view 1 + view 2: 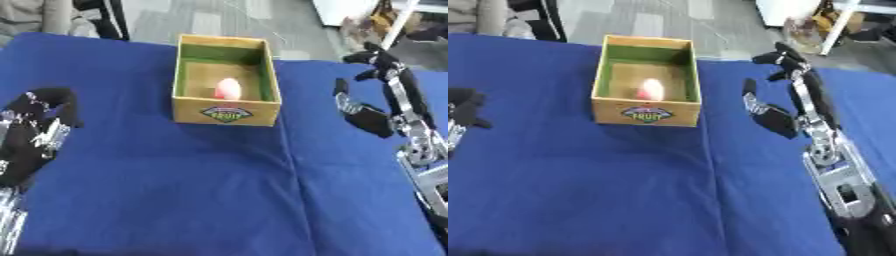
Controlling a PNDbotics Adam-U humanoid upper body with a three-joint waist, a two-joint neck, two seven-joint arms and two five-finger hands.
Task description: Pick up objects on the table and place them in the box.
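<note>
Blue tablecloth (219, 190), box (226, 112), grey floor (210, 20).

one box (227, 112), one pale egg-shaped object (227, 88), two hands (35, 131) (785, 102)

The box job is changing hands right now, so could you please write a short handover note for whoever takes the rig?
Left robot hand: idle at the left edge, fingers relaxed, holding nothing.
Right robot hand: open, raised right of the box, holding nothing.
Box: upright mid-table on the blue cloth.
Done: one pale, pinkish rounded object lies inside the box.
Left: no other loose object shows on the cloth.
</note>
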